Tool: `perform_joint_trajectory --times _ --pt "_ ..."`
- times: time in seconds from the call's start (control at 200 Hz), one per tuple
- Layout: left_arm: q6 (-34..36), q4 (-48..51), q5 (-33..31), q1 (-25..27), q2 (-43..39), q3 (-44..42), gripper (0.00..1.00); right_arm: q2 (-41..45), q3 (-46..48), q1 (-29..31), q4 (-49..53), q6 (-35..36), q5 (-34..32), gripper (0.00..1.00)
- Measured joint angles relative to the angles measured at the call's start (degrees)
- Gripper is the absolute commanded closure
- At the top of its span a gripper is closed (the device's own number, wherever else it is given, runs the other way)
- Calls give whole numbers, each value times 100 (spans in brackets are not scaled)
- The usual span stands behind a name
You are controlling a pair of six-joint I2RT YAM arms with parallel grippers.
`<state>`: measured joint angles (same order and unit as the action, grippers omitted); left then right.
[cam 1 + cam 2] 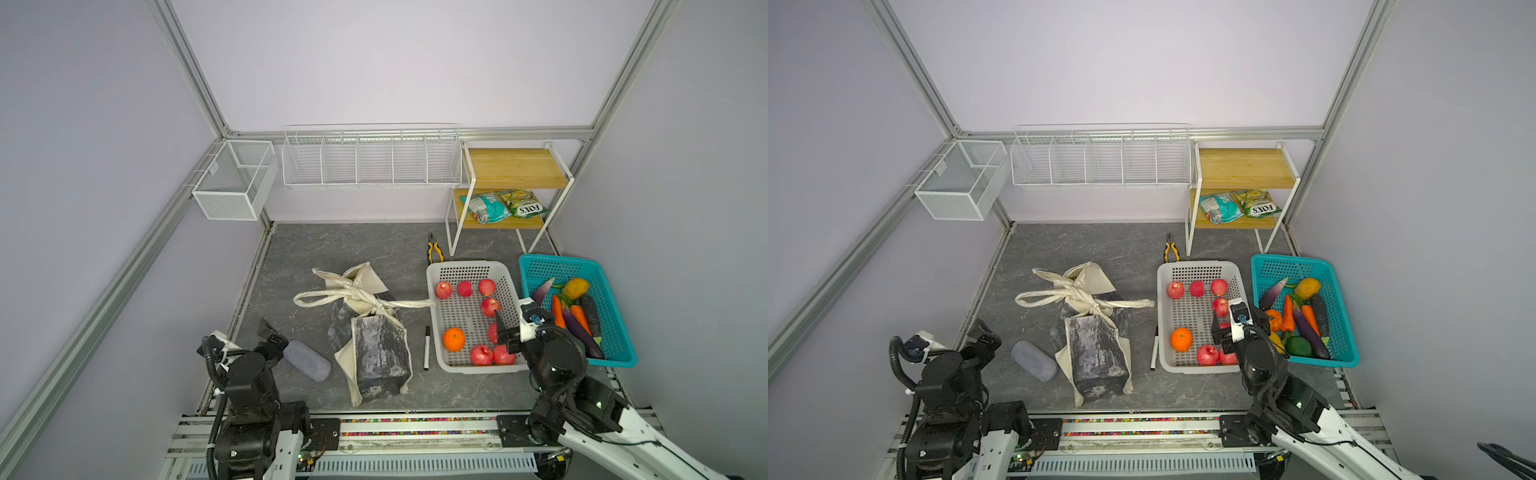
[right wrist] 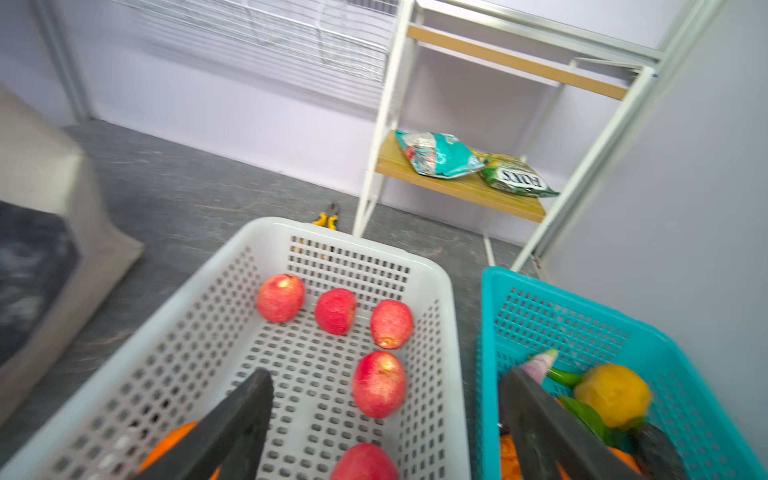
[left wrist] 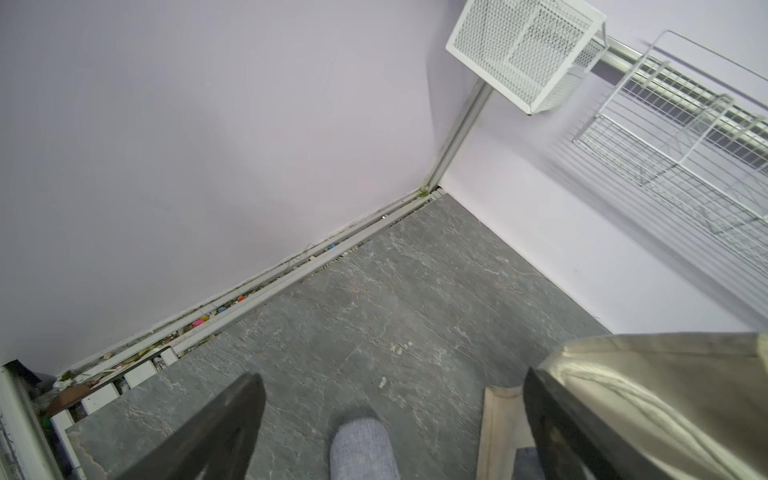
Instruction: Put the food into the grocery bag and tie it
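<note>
You had the grocery bag [image 1: 380, 353] standing upright at the centre of the desk [image 1: 374, 249], its strap handles [image 1: 320, 297] already knotted at its 12 o'clock end. I judged the tying done, though what the bag held was hidden. Your left end effector [image 3: 392, 376] hung wide and empty at 8 o'clock by the grey case [image 1: 307, 360], and your right end effector [image 2: 386, 374] hung wide and empty at 4 o'clock over the white basket [image 1: 467, 264] of apples [image 1: 444, 290]. With snack packets [image 1: 490, 208] lying on the shelf [image 1: 511, 168] at 1 o'clock, any further loading would call for undoing that knot first.
</note>
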<state>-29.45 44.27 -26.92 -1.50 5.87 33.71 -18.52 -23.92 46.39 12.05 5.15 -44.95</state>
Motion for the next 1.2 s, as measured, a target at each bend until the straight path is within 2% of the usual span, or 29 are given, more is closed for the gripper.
perform_joint_trajectory --times 0.13,0.35,0.57,0.73,0.91,1.2 --pt "219 -457 -461 0 -291 -529 1 -466 214 -984 -424 -101 179 11" --pt "190 -1147 -907 0 -57 -990 0 -1543 693 -2361 -1421 -389 769 11" --pt "177 -2361 -863 0 144 -1963 0 -2621 968 -3366 -2741 -656 1320 11" --pt "400 -3624 -787 0 468 -2614 1 -3978 975 -3786 -4052 -796 1547 11" --pt "782 -5545 -636 0 1764 -3217 1 -5410 645 -3827 -5383 -706 1696 11" --pt "1405 -8631 -166 0 5130 -3261 1 -6426 715 -3960 -7237 -319 2013 11"
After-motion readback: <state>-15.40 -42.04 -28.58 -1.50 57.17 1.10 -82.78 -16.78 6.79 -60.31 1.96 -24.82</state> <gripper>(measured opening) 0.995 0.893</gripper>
